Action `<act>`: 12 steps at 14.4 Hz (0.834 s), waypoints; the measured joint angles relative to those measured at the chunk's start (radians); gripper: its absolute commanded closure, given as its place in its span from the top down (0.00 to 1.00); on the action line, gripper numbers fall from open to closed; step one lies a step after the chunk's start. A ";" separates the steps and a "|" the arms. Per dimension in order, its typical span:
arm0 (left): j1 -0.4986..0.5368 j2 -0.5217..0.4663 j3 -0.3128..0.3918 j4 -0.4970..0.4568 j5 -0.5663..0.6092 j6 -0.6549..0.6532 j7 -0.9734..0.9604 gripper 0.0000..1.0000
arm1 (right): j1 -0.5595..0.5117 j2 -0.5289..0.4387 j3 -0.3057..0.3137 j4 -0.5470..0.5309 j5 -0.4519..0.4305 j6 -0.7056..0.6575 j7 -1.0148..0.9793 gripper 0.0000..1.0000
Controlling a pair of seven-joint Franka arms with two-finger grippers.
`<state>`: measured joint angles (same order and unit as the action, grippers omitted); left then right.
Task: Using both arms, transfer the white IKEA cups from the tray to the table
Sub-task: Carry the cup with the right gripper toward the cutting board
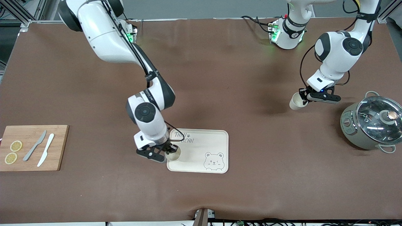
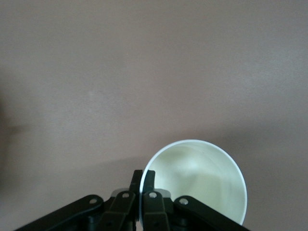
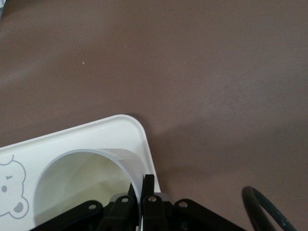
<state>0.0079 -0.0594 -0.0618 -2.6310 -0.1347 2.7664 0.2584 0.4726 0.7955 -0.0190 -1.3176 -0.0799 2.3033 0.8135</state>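
Note:
My right gripper (image 1: pixel 168 150) is shut on the rim of a white cup (image 1: pixel 174 153) and holds it in the air over the bear tray (image 1: pixel 216 138), at the corner nearest the cutting board. In the right wrist view the cup (image 3: pixel 77 185) is seen over the tray's corner (image 3: pixel 137 126), one finger in, one out. My left gripper (image 1: pixel 304 96) is shut on the rim of the second white cup (image 1: pixel 296 102), tilted in the air over bare table beside the pot. In the left wrist view that cup (image 2: pixel 204 183) is pinched at its wall.
A grey-green pot (image 1: pixel 370 125) with a glass lid stands at the left arm's end. A wooden cutting board (image 1: pixel 31 147) with two knives and lemon slices lies at the right arm's end. Brown mat covers the table.

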 measured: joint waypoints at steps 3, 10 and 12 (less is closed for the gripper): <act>0.000 0.067 -0.002 -0.004 -0.099 0.079 0.085 0.00 | -0.039 -0.045 0.001 -0.007 0.000 -0.089 -0.089 0.00; 0.000 0.154 -0.006 -0.003 -0.113 0.165 0.098 0.00 | -0.133 -0.170 0.001 -0.220 0.003 -0.019 -0.274 0.00; 0.000 0.154 -0.006 -0.003 -0.113 0.165 0.098 0.00 | -0.157 -0.211 0.002 -0.274 0.019 -0.015 -0.327 0.00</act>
<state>0.0079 0.0947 -0.0683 -2.6337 -0.2479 2.9312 0.3564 0.3152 0.5841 -0.0171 -1.5920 -0.0607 2.2887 0.4866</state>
